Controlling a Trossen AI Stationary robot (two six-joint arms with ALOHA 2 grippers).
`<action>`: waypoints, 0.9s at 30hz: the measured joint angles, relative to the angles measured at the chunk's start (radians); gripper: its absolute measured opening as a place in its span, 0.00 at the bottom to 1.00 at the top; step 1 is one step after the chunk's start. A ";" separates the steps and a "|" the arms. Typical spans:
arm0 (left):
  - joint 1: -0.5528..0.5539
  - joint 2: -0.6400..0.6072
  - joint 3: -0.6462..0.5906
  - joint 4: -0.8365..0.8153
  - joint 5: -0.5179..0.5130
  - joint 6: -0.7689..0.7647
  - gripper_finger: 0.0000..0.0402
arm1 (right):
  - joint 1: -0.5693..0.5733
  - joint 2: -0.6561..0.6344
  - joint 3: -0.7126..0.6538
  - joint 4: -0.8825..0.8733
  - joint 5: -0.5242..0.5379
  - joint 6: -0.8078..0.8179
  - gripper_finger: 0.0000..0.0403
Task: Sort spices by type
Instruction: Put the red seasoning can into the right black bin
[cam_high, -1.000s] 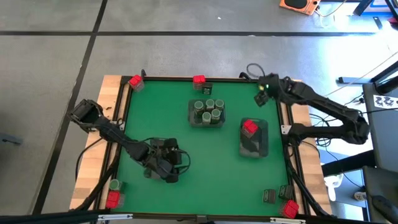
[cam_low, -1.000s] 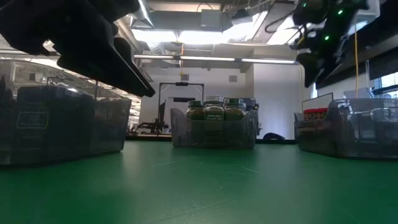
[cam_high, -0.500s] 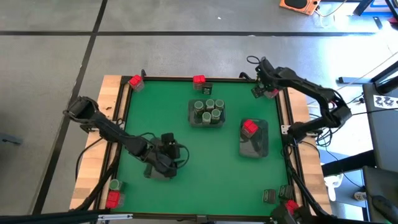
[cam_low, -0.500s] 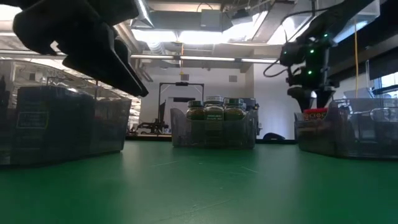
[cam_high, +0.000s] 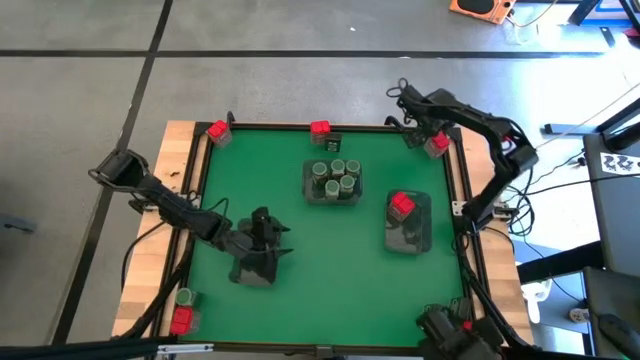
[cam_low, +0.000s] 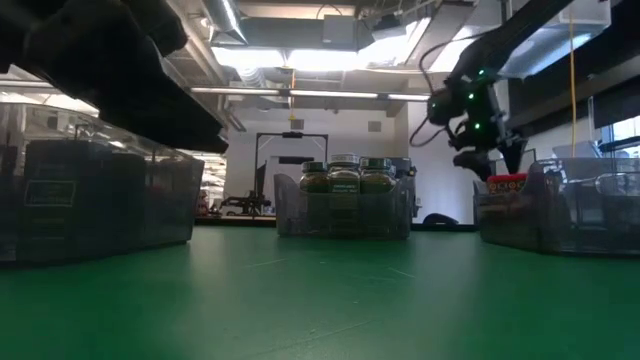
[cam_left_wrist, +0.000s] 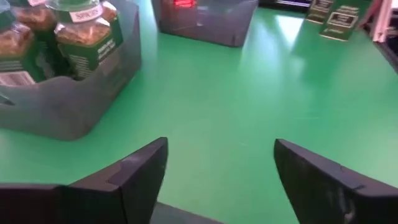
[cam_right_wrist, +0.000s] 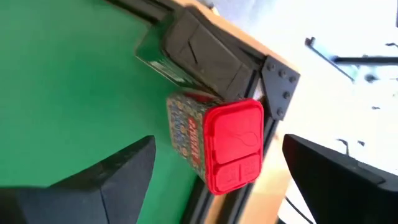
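Overhead, right gripper (cam_high: 424, 138) has swung in over the red-lidded box (cam_high: 436, 146) at the table's (cam_high: 300, 230) far right corner, jaws spread; left gripper (cam_high: 262, 232) hangs spread above its grey tray (cam_high: 250, 272). Right wrist view shows that box (cam_right_wrist: 217, 144) lying between the fingers (cam_right_wrist: 118, 171), so descend centred before closing.

Even overhead light is given; ceiling lights (cam_low: 300, 55) glare, and the near fingers (cam_left_wrist: 134, 177) are blurred.

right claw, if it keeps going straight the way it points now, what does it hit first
Most likely the red-lidded spice box at the table's far right corner: it sits straight ahead between the open fingers of the right claw. A dark tin lies just beyond it.
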 joint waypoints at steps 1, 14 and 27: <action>-0.001 0.000 -0.001 -0.001 0.002 0.001 0.72 | 0.000 0.021 0.010 -0.017 0.009 0.009 0.87; -0.032 0.000 -0.001 0.022 0.028 0.025 0.72 | 0.001 0.162 0.031 -0.051 0.108 0.053 0.87; -0.032 0.000 -0.001 0.021 0.028 0.025 0.72 | -0.017 0.212 0.032 -0.057 0.099 0.036 0.74</action>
